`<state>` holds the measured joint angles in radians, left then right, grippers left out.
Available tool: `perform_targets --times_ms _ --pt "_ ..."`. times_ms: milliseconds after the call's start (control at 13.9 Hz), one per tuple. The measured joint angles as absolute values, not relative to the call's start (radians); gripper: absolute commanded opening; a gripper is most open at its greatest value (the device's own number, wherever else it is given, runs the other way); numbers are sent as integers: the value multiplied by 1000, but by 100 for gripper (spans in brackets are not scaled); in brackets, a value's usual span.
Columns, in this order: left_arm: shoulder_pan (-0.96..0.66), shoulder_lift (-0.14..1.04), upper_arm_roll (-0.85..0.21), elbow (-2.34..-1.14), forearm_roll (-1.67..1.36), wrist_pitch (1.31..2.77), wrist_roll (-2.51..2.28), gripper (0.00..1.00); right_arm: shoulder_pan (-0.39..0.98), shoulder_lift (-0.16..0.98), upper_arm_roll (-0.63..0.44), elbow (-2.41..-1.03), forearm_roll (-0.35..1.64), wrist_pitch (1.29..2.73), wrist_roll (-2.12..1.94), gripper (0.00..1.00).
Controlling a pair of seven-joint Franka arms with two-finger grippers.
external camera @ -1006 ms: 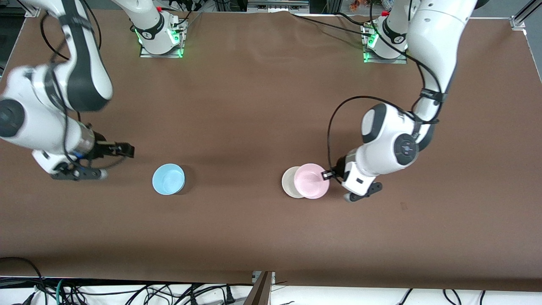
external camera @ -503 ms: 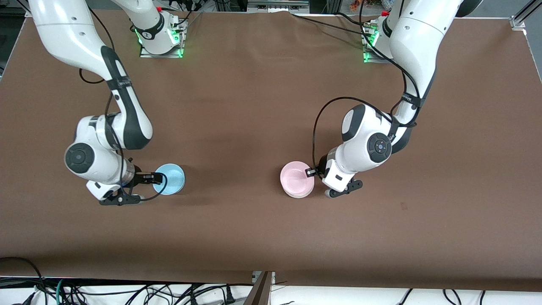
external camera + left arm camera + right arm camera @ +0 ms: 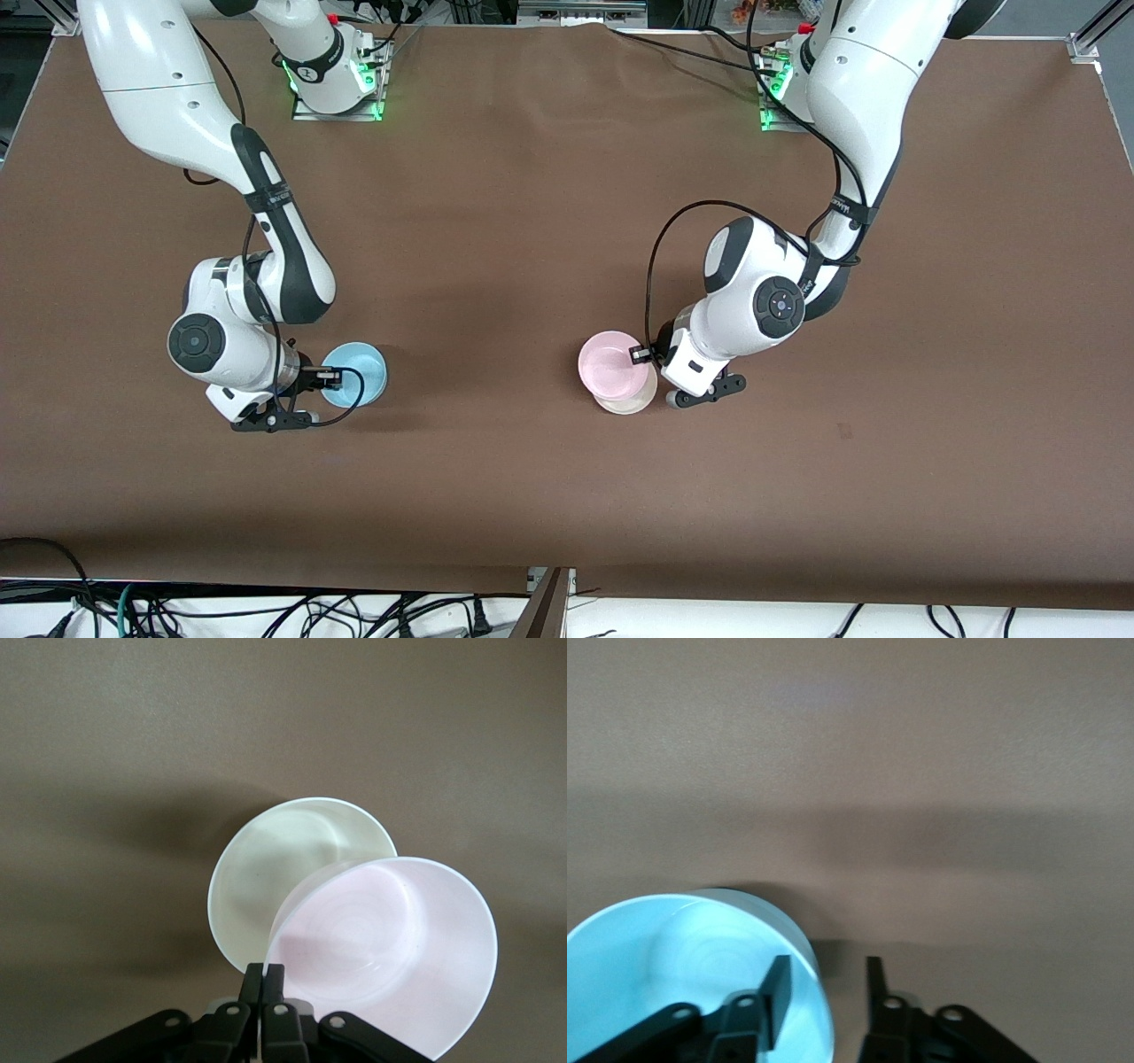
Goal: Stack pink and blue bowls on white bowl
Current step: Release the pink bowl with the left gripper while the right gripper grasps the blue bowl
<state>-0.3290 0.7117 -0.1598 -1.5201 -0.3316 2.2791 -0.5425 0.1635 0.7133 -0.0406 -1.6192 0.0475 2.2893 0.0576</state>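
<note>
While left gripper [image 3: 640,354] jaws pinch pale pink bowl [image 3: 611,364] over white bowl [image 3: 631,400], right gripper [image 3: 330,378] jaws straddle blue bowl [image 3: 359,373] rim

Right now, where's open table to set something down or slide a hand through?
Bare table lies between the blue bowl and pink bowl, and nearer the front camera. Crowded: right gripper straddling the blue bowl's rim; left gripper holding pink over the white bowl.

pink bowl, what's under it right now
The white bowl sits under the pink bowl, which the left gripper holds by its rim; most of the white bowl's inside is covered.
</note>
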Motion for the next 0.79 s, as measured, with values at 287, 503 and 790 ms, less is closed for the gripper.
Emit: perform_targets --times_ms 287,503,790 --pt "-325 723 -157 -1520 -331 2279 -486 0 164 712 -37 -1618 66 2289 58 0" --pt "-321 730 -156 -1520 -331 2279 -460 0 166 690 -15 -1590 122 2237 60 0" --pt "-321 736 -156 -1520 -290 2279 -449 0 199 682 1 -1464 164 2104 129 0"
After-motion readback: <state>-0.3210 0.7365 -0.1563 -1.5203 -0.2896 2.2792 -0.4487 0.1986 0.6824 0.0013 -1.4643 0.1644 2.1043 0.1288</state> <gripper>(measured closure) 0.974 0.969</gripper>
